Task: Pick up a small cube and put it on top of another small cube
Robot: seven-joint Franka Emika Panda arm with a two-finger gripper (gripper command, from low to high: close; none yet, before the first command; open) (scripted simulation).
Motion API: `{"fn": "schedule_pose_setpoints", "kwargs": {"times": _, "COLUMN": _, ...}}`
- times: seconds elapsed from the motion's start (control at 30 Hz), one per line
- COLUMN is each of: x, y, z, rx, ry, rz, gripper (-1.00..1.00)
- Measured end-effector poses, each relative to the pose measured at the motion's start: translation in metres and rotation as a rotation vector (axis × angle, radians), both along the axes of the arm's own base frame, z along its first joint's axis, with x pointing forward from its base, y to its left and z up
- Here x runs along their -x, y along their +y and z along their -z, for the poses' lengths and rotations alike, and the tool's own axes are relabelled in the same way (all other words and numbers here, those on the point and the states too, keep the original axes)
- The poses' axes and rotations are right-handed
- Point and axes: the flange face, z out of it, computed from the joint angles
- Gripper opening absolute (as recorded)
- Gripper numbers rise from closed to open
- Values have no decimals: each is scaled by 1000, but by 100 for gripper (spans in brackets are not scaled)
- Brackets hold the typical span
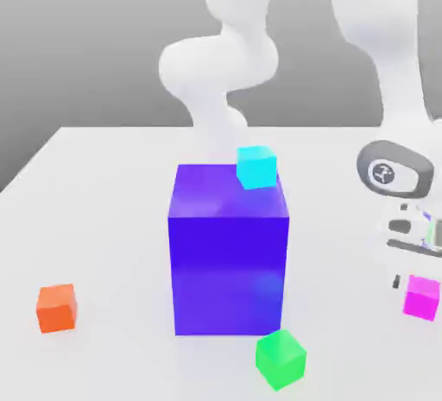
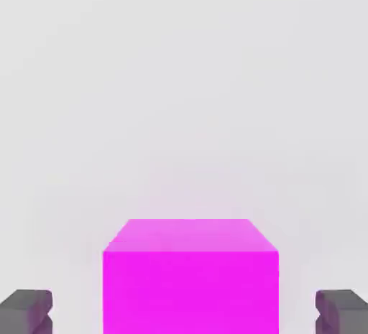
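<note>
Above the table [image 1: 112, 218], the hand [image 2: 184, 312] straddles 1 magenta cube [image 2: 190, 289].

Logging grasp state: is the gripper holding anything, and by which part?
Nothing is held: the small magenta cube sits between the gripper's open fingers, with a visible gap on both sides.

Plain gray wall [image 1: 112, 46] behind white tabletop [image 1: 104, 218].
</note>
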Motion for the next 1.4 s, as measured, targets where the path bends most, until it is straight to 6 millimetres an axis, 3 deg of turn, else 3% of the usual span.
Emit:
{"fn": "schedule_pose_setpoints", "kwargs": {"times": 0.13, "x": 0, "y": 0, "z": 4, "rx": -1, "ry": -1, "rz": 0, "gripper": -100}}
{"fn": "schedule_pose_setpoints", "kwargs": {"times": 0.2, "x": 0, "y": 1, "z": -8, "rx": -1, "ry": -3, "rz": -1, "gripper": -100}}
{"fn": "schedule_pose_setpoints", "kwargs": {"times": 0.33, "x": 0, "y": 1, "z": -52, "rx": -1, "ry": -1, "rz": -7, "gripper": -100}}
{"fn": "schedule_pose_setpoints", "kwargs": {"times": 0.4, "x": -2, "y": 1, "z": -59, "rx": -3, "ry": 2, "rz": -67, "gripper": -100}}
{"fn": "schedule_pose_setpoints", "kwargs": {"times": 0.53, "x": -22, "y": -18, "z": -66, "rx": -10, "ry": 11, "rz": -157, "gripper": -100}}
{"fn": "schedule_pose_setpoints", "kwargs": {"times": 0.97, "x": -88, "y": -113, "z": -87, "rx": -24, "ry": 11, "rz": -394, "gripper": -100}}
{"fn": "schedule_pose_setpoints", "kwargs": {"times": 1.4, "x": -127, "y": -243, "z": -112, "rx": -1, "ry": -2, "rz": -549, "gripper": -100}}
